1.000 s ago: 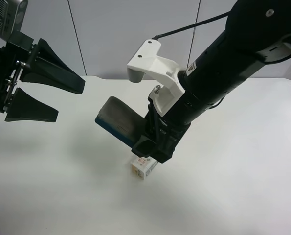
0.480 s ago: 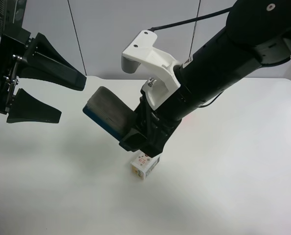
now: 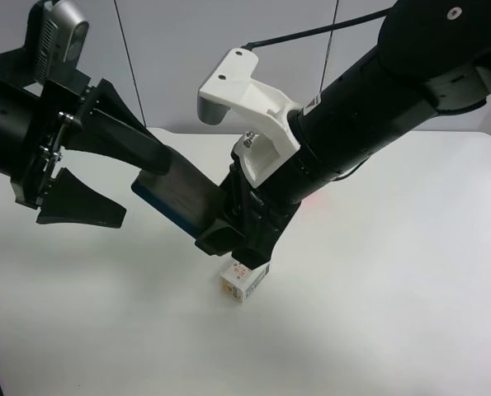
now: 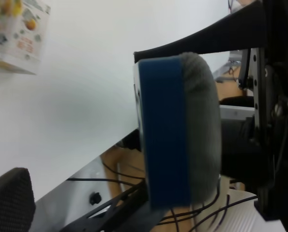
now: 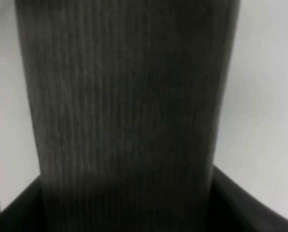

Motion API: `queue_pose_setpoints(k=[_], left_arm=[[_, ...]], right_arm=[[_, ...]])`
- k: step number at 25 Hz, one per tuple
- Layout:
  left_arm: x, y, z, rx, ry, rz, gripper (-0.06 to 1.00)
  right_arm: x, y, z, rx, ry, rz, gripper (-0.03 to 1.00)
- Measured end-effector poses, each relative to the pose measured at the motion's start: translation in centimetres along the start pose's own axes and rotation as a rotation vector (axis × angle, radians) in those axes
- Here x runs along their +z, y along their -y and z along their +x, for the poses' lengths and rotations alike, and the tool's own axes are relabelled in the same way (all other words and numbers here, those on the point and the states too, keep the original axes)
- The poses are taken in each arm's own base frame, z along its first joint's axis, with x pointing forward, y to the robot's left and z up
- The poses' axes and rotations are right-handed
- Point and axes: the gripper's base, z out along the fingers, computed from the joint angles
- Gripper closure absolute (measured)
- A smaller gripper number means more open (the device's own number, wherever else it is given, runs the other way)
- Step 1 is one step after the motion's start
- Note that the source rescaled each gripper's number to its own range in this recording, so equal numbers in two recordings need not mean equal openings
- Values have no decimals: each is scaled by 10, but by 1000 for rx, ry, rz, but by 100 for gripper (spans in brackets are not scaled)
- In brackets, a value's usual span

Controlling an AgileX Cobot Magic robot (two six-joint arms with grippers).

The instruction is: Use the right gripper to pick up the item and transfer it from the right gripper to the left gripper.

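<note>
High view. The right gripper (image 3: 226, 229), clenched on one end of the grey-topped, blue-based block (image 3: 183, 206), holds it above the table (image 3: 394, 313). The block's free end, toward ten o'clock, lies between the spread fingers of the left gripper (image 3: 146, 193). A small white box (image 3: 243, 282) stands at six o'clock.

The right arm (image 3: 394, 91) extends from the far right, slanting down toward the middle, with its white bracket (image 3: 245, 91) on top of the wrist. The right gripper (image 3: 224, 235) is clamped tight on one end of the item (image 3: 183, 198). The left arm (image 3: 6, 140) extends from the left, with the grey camera box (image 3: 59, 29) above. The left gripper (image 3: 144, 191) has its long fingers (image 3: 121, 136) spread wide on either side of the item's free end.
</note>
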Motion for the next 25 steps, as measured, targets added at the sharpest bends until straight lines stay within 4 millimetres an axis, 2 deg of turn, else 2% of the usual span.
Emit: queue_pose_setpoints(k=[7, 14, 19, 22, 25], left_arm=[[10, -4, -8, -52, 17, 35, -5], [10, -5, -10, -56, 36, 32, -4], [10, -5, -10, -56, 36, 32, 17], [10, -5, -10, -56, 36, 32, 36], [10, -5, -10, -58, 37, 35, 59]], right_arm=[[0, -1, -2, -9, 21, -12, 96], [0, -4, -7, -12, 80, -39, 96], [0, -4, -8, -13, 85, -41, 96], [0, -4, -8, -17, 85, -41, 96], [0, -4, -8, -21, 85, -41, 96]])
